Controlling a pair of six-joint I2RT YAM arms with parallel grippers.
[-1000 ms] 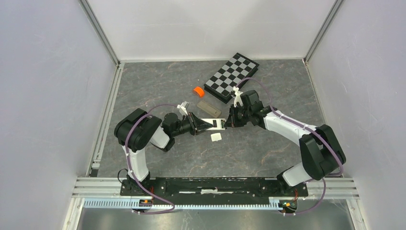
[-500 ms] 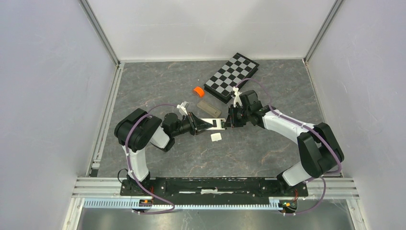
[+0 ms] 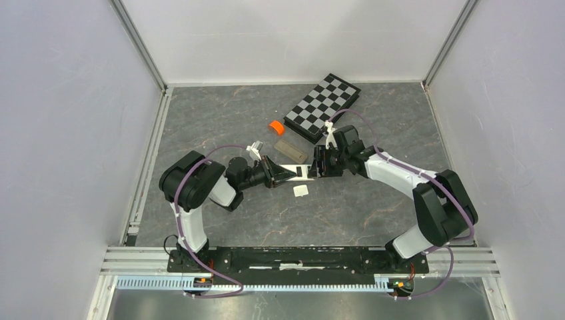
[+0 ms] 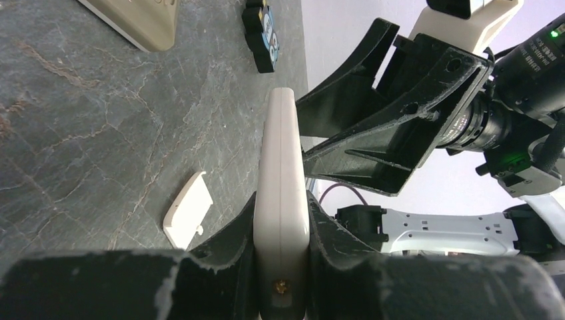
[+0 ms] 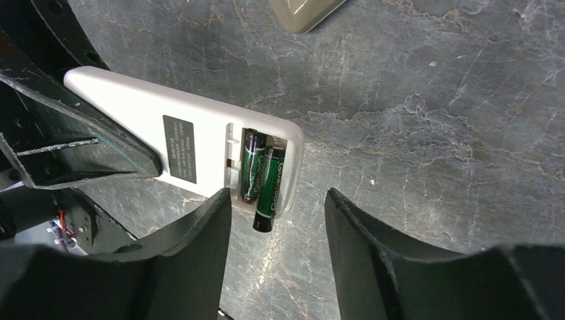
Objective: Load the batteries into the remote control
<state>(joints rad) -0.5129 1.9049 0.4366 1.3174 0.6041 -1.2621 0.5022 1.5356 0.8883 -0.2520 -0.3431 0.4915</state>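
Batteries in remote, one overhanging its edge

Left pincer nearer the remote

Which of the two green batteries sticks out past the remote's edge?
The right-hand battery in the right wrist view: its dark end overhangs the remote, while the left-hand battery sits wholly inside.
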